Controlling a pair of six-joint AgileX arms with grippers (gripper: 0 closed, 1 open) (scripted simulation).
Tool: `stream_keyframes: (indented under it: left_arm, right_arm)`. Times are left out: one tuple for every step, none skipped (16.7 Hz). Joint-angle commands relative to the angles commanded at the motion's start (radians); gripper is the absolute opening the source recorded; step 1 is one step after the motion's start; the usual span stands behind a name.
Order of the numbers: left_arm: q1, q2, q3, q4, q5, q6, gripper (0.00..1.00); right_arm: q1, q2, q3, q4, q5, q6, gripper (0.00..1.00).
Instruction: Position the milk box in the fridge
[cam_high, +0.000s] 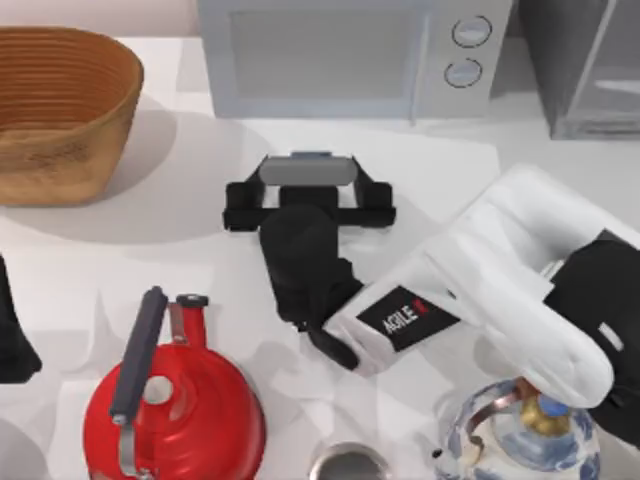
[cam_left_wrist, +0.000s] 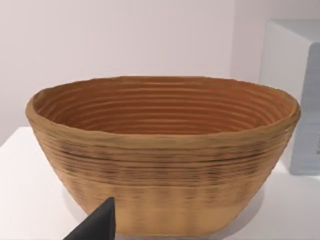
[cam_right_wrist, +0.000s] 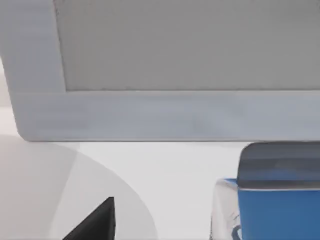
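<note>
The milk box (cam_high: 308, 170) stands on the table in front of the microwave, seen from above as a grey top with a blue edge. My right gripper (cam_high: 308, 192) reaches in from the right and sits open right in front of the box, its fingers spread wider than the carton. In the right wrist view the box's blue side (cam_right_wrist: 272, 212) is close by, apart from one dark fingertip (cam_right_wrist: 95, 225). The fridge (cam_high: 590, 70) stands at the back right corner. My left arm (cam_high: 12, 340) is parked at the left edge, and its fingertip (cam_left_wrist: 95, 225) shows before the basket.
A grey microwave (cam_high: 340, 55) with two knobs fills the back middle. A woven basket (cam_high: 60, 110) sits back left. A red kettle (cam_high: 175, 410) stands front left, a blue-and-white kettle (cam_high: 525, 440) front right, and a metal rim (cam_high: 345, 465) between them.
</note>
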Motion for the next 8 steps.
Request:
stream_keyframes:
  left_arm:
    - [0.0, 0.0, 0.0, 0.0, 0.0, 0.0, 1.0]
    - [0.0, 0.0, 0.0, 0.0, 0.0, 0.0, 1.0]
    - [0.0, 0.0, 0.0, 0.0, 0.0, 0.0, 1.0]
    - [0.0, 0.0, 0.0, 0.0, 0.0, 0.0, 1.0]
    - [0.0, 0.0, 0.0, 0.0, 0.0, 0.0, 1.0]
    - [0.0, 0.0, 0.0, 0.0, 0.0, 0.0, 1.0]
    - [0.0, 0.0, 0.0, 0.0, 0.0, 0.0, 1.0]
    - [0.0, 0.0, 0.0, 0.0, 0.0, 0.0, 1.0]
  right_arm:
    - [-0.004, 0.004, 0.009, -0.004, -0.004, -0.001, 1.0]
    - [-0.005, 0.005, 0.01, -0.005, -0.004, -0.001, 1.0]
    - [-0.005, 0.005, 0.01, -0.005, -0.004, -0.001, 1.0]
    - [-0.005, 0.005, 0.01, -0.005, -0.004, -0.001, 1.0]
    - [-0.005, 0.005, 0.01, -0.005, -0.004, -0.001, 0.92]
    - [-0.005, 0.005, 0.01, -0.005, -0.004, -0.001, 0.85]
    - [-0.005, 0.005, 0.01, -0.005, -0.004, -0.001, 0.77]
    - [-0.005, 0.005, 0.01, -0.005, -0.004, -0.001, 0.7]
